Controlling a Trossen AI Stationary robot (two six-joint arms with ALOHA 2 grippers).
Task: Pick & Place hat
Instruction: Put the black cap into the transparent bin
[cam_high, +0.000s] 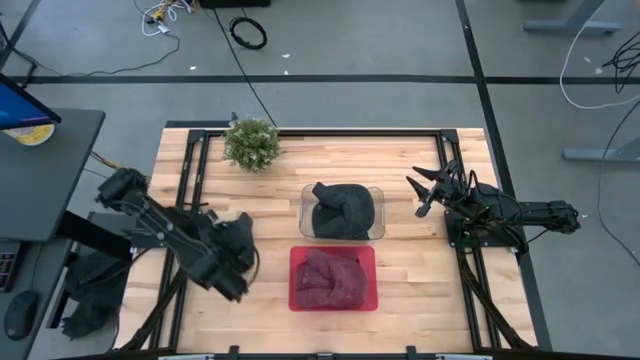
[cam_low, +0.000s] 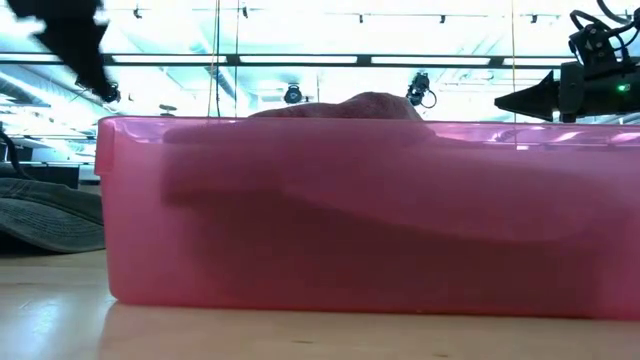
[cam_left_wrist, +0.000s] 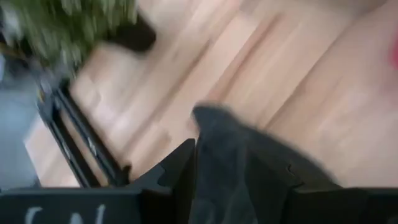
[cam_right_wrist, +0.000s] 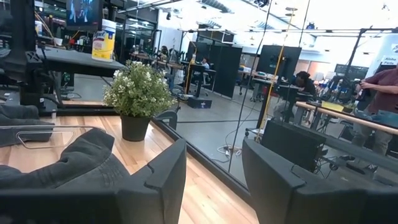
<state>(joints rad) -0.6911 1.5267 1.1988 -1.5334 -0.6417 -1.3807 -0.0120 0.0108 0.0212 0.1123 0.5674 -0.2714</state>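
Note:
My left gripper (cam_high: 236, 250) is over the table's left part, at a dark grey hat (cam_high: 238, 232); the left wrist view shows that hat (cam_left_wrist: 227, 149) beyond the fingertips. A grey hat (cam_low: 45, 215) shows at the low view's left edge, low by the tabletop. I cannot tell whether it is the same one. A second dark hat (cam_high: 342, 208) lies in a clear bin (cam_high: 378, 192) at mid-table. A maroon hat (cam_high: 330, 278) lies in the red bin (cam_high: 296, 300) just nearer. My right gripper (cam_high: 425, 192) hovers open right of the clear bin, touching nothing. Whether my left gripper has any of the dark hat's cloth between its two fingers (cam_left_wrist: 177, 171), and if so which part of the hat and how many layers, cannot be told from the blurred wrist view.
A small potted plant (cam_high: 251, 143) stands near the far edge, left of centre. Black frame rails (cam_high: 190, 170) run along the table's left and right sides. Dark cloth (cam_high: 88, 285) is piled off the table's left side. Bare wood lies between the plant and the bins.

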